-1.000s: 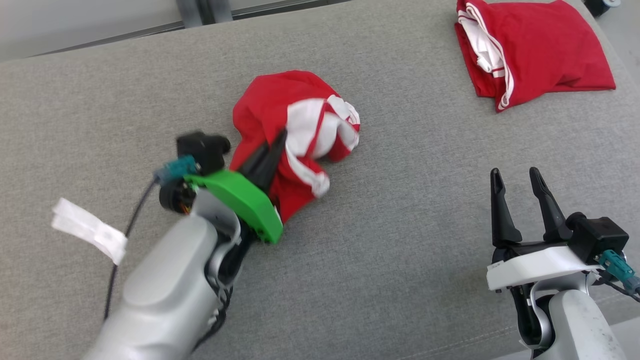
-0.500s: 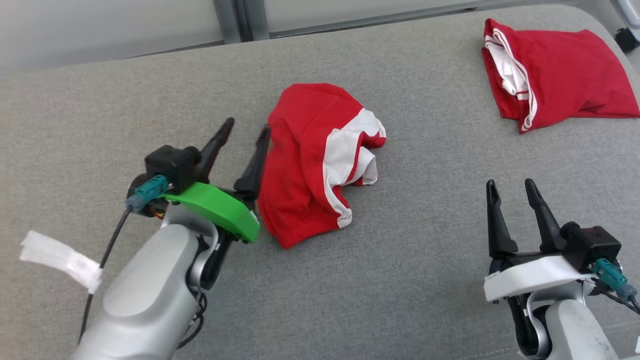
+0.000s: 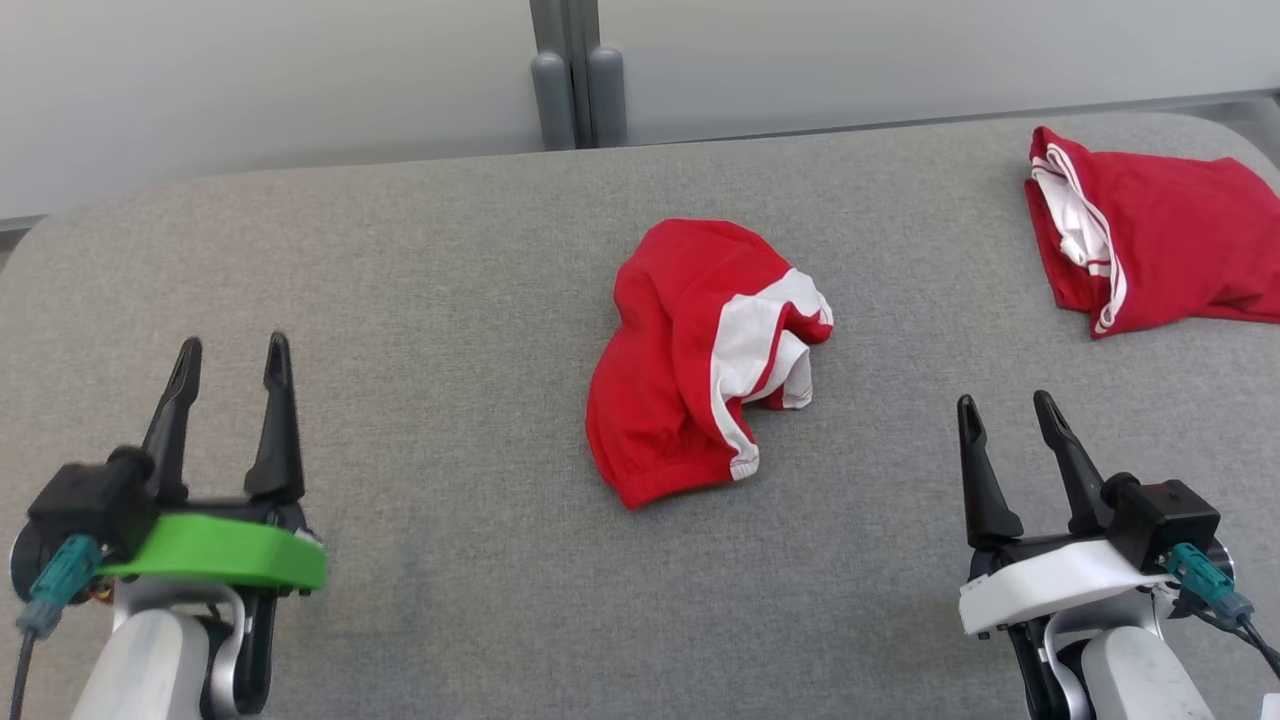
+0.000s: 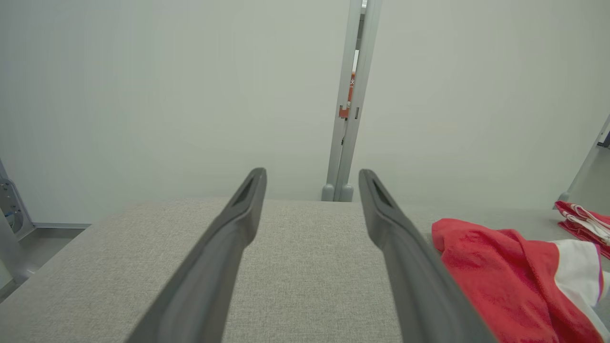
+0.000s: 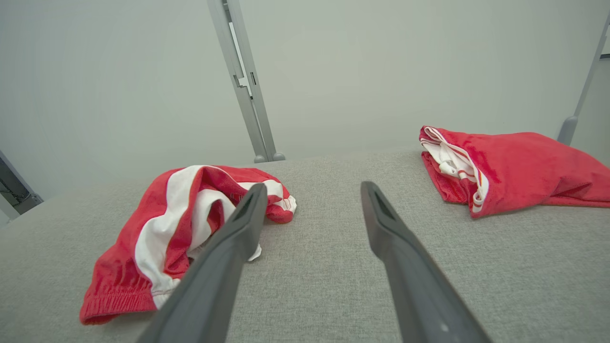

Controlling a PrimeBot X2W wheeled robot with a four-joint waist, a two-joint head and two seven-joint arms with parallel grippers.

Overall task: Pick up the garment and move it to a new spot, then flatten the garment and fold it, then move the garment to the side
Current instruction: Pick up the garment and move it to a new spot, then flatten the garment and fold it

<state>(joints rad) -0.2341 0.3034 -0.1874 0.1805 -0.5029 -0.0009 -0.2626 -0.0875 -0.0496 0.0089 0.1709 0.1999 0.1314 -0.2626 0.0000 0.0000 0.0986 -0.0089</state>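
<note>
– Logging the crumpled red-and-white garment (image 3: 700, 360) midway across the grey padded top (image 3: 430, 290), we see neither gripper touching it.
– Jaws?
– We note left gripper (image 3: 232, 350) and right gripper (image 3: 1003, 405) both spread apart, empty, well apart from it. Far right, a second red garment (image 3: 1150, 240) lies folded.
</note>
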